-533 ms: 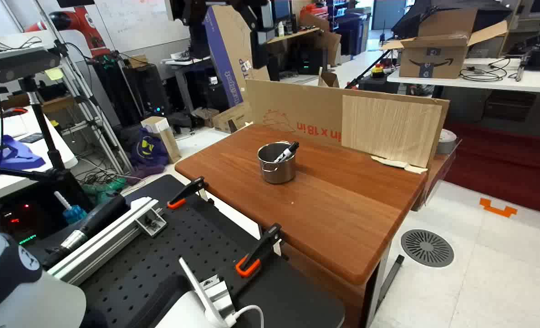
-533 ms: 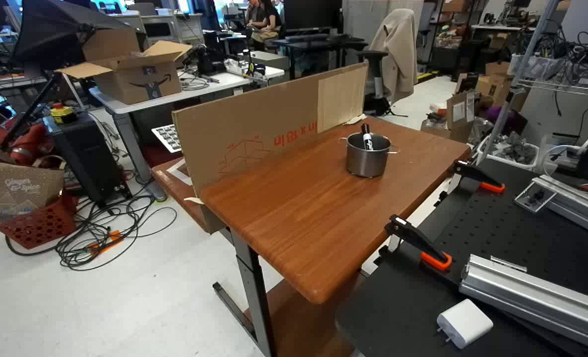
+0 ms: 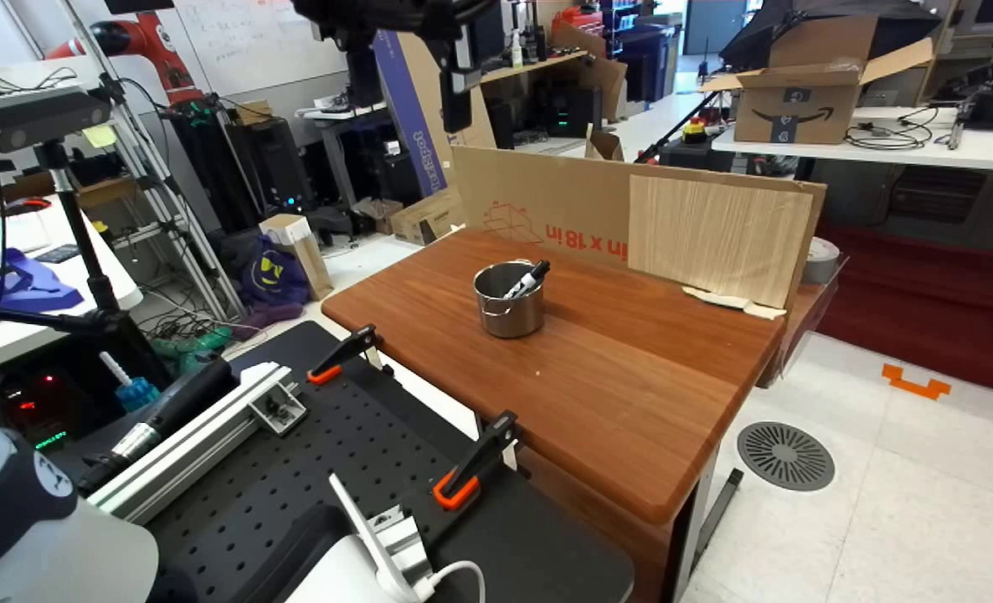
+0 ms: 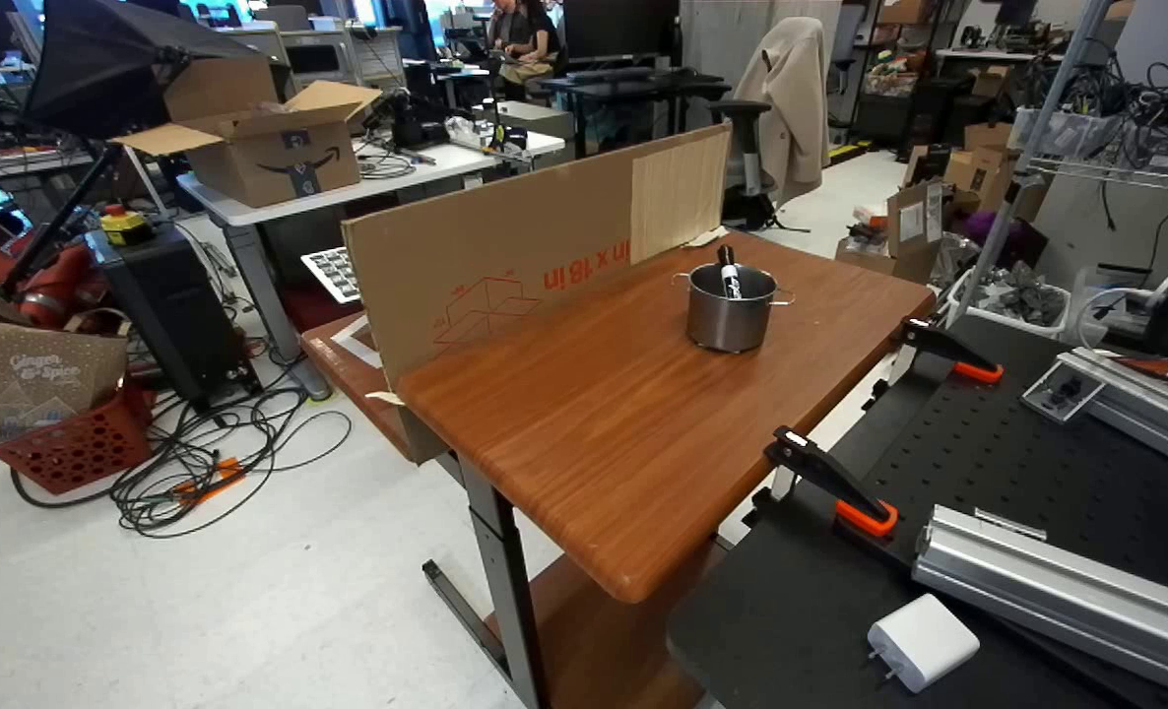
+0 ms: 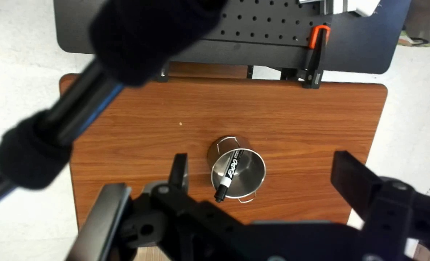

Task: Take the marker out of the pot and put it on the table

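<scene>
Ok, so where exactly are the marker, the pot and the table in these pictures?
Marker (image 5: 231, 170): wrist view, on the lettered part of its barrel.
Pot (image 4: 727, 325): in an exterior view, on its outer metal wall.
Table (image 3: 614, 402): in an exterior view, on its brown wooden top.

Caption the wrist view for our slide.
Open gripper above the table, the capped marker leaning in the pot.

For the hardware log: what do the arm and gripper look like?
Arm: smooth whitish casing, dark band with a round pale logo and light letters "KA" visible. Gripper: black linkages, blocky black fingertips, round screw heads. Black cables pass through thick dark wraps.
</scene>
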Tool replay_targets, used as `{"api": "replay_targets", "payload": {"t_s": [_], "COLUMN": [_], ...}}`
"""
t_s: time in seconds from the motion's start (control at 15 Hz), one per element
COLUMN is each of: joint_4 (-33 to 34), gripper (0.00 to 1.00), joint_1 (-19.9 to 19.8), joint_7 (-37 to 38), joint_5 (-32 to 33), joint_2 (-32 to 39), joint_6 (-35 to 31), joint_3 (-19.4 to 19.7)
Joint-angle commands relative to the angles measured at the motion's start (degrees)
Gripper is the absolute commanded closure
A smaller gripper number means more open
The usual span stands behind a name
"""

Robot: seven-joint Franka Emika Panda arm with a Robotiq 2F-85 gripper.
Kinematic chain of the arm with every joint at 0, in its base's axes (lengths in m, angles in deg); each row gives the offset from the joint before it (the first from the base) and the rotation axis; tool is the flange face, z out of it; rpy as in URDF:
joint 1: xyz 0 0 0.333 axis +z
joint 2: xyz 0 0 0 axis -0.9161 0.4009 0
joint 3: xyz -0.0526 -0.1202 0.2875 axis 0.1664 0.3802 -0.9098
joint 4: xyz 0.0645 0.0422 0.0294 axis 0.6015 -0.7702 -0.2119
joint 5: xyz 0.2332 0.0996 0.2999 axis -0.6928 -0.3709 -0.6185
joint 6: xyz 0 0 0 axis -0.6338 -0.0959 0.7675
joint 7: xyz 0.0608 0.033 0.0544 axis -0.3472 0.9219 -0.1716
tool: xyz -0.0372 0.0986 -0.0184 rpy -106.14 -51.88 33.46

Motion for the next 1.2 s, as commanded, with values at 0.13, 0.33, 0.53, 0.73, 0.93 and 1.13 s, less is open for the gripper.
{"api": "replay_targets", "payload": {"t_s": [0.13,0.33,0.53,0.73,0.93,1.13], "joint_4": [1.05,1.37,2.04,3.1,4.85,7.63], "gripper": [0.0,0.0,0.0,0.0,0.0,0.0], "joint_1": [0.55,-0.01,-0.52,-1.05,-1.49,-1.41], "joint_7": [12.09,20.97,28.59,34.09,38.04,41.98], "joint_5": [-7.56,-8.5,-6.95,-5.67,-5.29,-4.6], "joint_2": [7.12,12.12,17.58,23.65,29.5,35.34], "joint_6": [-7.24,-15.77,-22.37,-26.8,-30.44,-33.09], "joint_3": [-5.62,-9.56,-12.08,-12.8,-12.41,-12.02]}}
